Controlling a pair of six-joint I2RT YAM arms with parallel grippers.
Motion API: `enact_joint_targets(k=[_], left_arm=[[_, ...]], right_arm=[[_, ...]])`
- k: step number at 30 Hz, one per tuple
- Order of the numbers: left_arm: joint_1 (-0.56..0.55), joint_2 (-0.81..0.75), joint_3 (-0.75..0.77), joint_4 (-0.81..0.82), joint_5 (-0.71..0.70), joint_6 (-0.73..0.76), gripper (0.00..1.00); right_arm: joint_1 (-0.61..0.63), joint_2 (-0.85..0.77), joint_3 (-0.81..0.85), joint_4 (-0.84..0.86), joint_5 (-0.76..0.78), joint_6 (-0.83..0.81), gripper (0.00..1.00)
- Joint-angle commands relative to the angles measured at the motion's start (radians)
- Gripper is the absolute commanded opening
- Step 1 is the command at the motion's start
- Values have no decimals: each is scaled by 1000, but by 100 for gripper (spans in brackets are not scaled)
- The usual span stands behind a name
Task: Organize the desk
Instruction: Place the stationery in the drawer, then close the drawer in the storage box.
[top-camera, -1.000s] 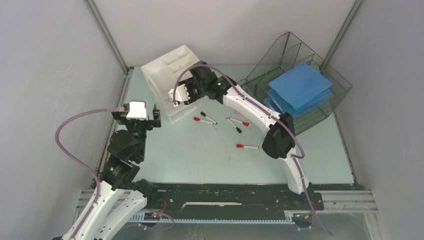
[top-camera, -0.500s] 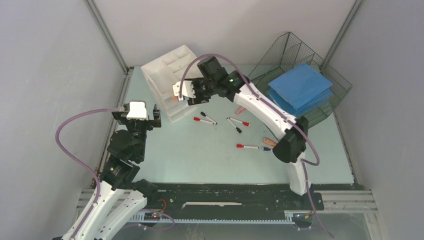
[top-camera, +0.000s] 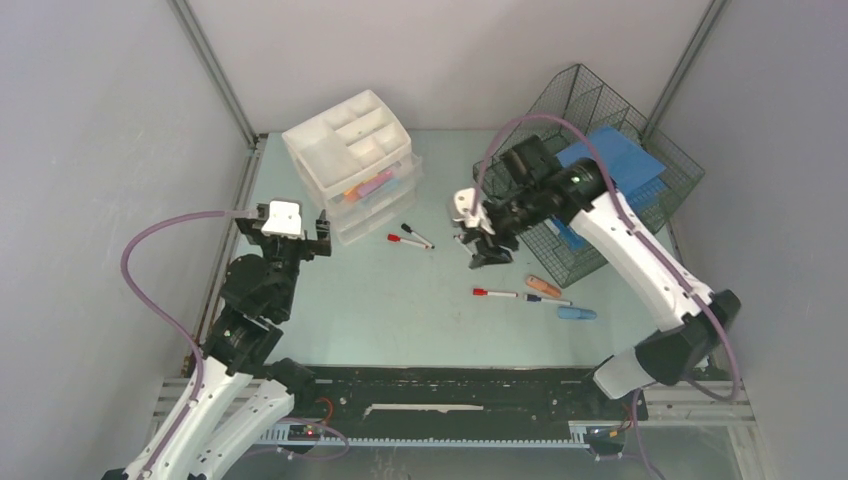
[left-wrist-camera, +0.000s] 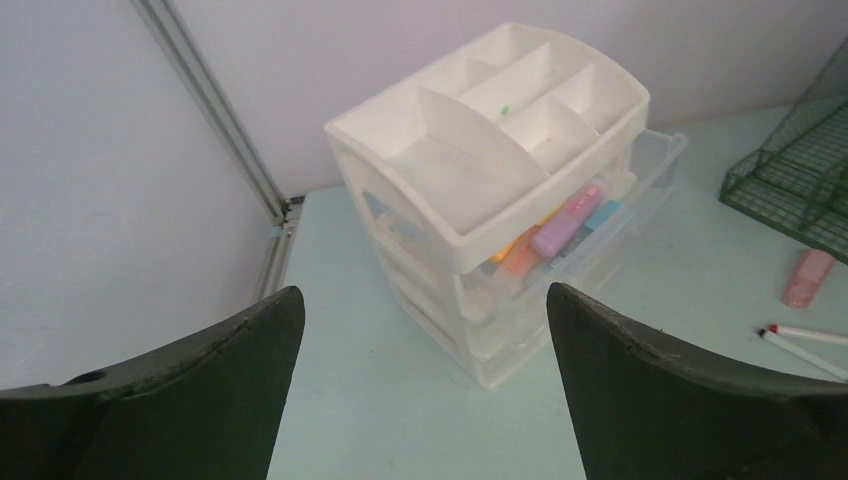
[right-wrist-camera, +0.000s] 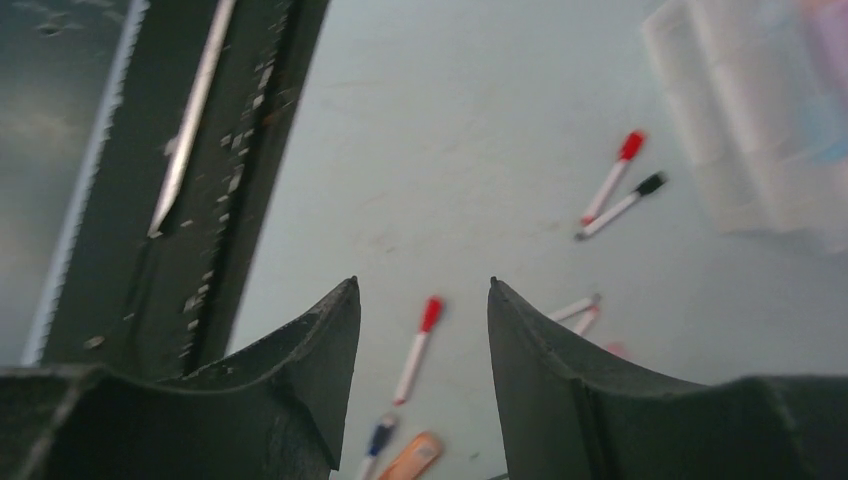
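Note:
The mint-green desk (top-camera: 400, 310) holds a white drawer unit (top-camera: 350, 160) at the back left, its top drawer open with pink, orange and blue highlighters (left-wrist-camera: 560, 225) inside. Loose on the desk lie a red and a black pen (top-camera: 410, 237), a red pen (top-camera: 495, 294), an orange highlighter (top-camera: 543, 286), a blue pen (top-camera: 547, 299) and a blue highlighter (top-camera: 577, 313). My right gripper (top-camera: 482, 250) hangs open and empty over mid-desk; in the right wrist view (right-wrist-camera: 422, 283) the red pen (right-wrist-camera: 418, 345) shows between its jaws. My left gripper (top-camera: 312, 237) is open and empty beside the drawer unit (left-wrist-camera: 490, 170).
A dark wire-mesh tray (top-camera: 640, 215) with blue folders (top-camera: 610, 165) stands at the back right. A pink highlighter (left-wrist-camera: 808, 277) lies near the tray's corner. A black rail (top-camera: 450, 385) runs along the near edge. Grey walls close in the sides.
My right arm has swung away from the drawer unit to the right, out over the loose pens. The open drawer and several markers near the tray have come into view. The left arm shifted slightly.

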Motion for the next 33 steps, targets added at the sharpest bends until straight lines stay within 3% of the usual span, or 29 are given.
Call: enact_joint_targets(k=[1,6,11,24,33], left_arm=[[7,43,49,-33,101,-56,100],[7,116,120,-91,220,-129,100],[7,180,184,-131,340,-214,100],[7,217,51,-11,512,-620,100],[-8,346,63,3,538,-655,99]], right_arm=[[-76,-152,-183,-113,-150,-66,58],[-154,-315,-406,-75,-184,-98,59],[-263,-403,-526,-1,-245,-89,59],[-326,-453,-682,90,-272,-116,60],[-327,-486,-707,129,-220,-92,60]])
